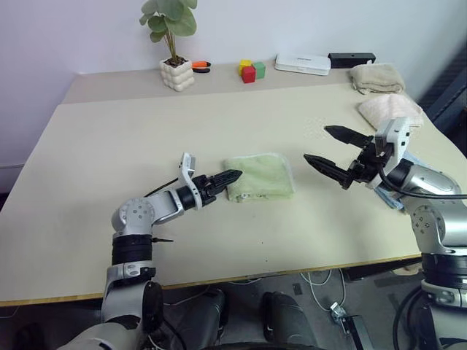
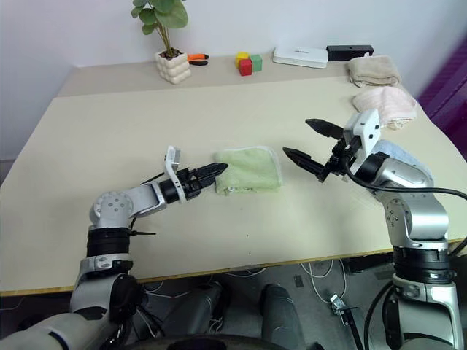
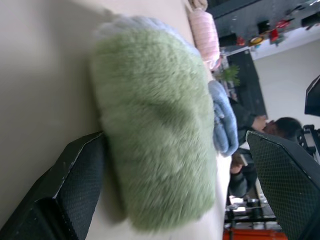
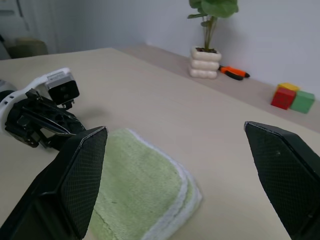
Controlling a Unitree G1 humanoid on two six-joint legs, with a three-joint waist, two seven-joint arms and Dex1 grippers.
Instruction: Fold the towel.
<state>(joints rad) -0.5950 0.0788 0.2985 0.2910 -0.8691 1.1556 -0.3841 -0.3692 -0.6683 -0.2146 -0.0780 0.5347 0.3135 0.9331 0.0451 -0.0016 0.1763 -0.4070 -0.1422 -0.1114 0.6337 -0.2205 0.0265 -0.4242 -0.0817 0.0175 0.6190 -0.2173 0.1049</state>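
The towel (image 1: 260, 177) lies near the middle of the worktop (image 1: 109, 146), already doubled into a small pad, so perhaps one fold remains. The left gripper (image 1: 228, 177), fingers wide apart, is at its 9 o'clock edge; the right gripper (image 1: 327, 149) hangs wide open at 3 o'clock, holding nothing.

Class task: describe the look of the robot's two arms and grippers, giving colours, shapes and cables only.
Both arms are silver-grey metal with rounded joints and black bands. The left gripper and right gripper each have two black, pointed fingers with a fine mesh texture, plus a white wrist camera block. Black cables run along the right arm.
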